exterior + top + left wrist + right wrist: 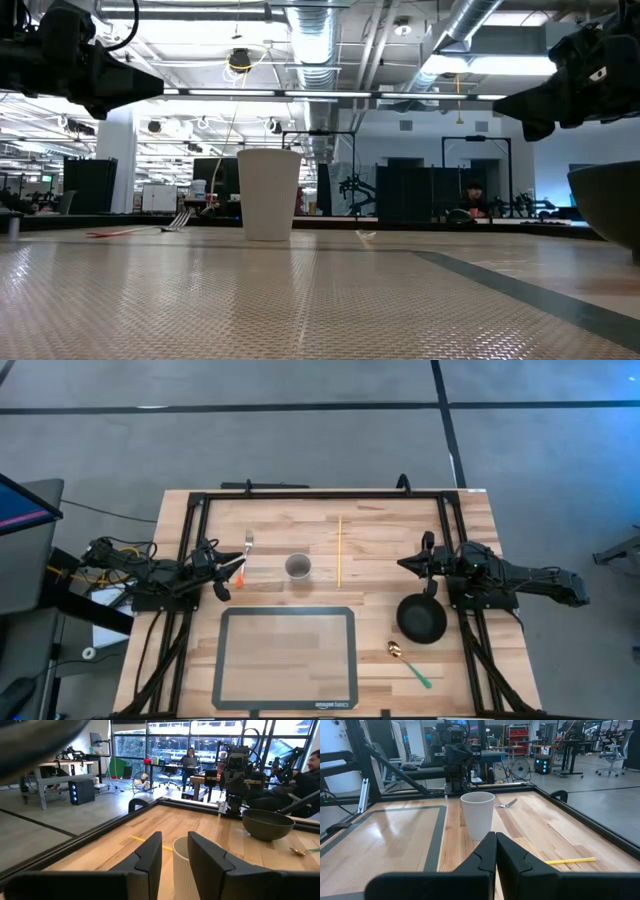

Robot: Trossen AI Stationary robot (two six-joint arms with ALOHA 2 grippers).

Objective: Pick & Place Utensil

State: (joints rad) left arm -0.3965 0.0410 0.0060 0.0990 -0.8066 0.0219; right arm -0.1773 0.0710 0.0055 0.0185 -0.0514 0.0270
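Both arms hang above the table's edges, nothing picked yet. The left gripper (238,572) hovers at the left side with its fingers spread a little, empty. The fork (248,544) lies just beyond it, on the far side, tines pointing away, left of the white cup (298,566). The right gripper (408,565) waits over the right side, fingers pressed together, holding nothing; the dark pan (421,618) sits just nearer than it, the green-handled spoon (409,663) nearer still, and the yellow stick (340,550) between cup and right arm. My read: the fork is the left arm's natural target. To do it well, open wider, come down squarely across the handle, and keep clear of the cup.
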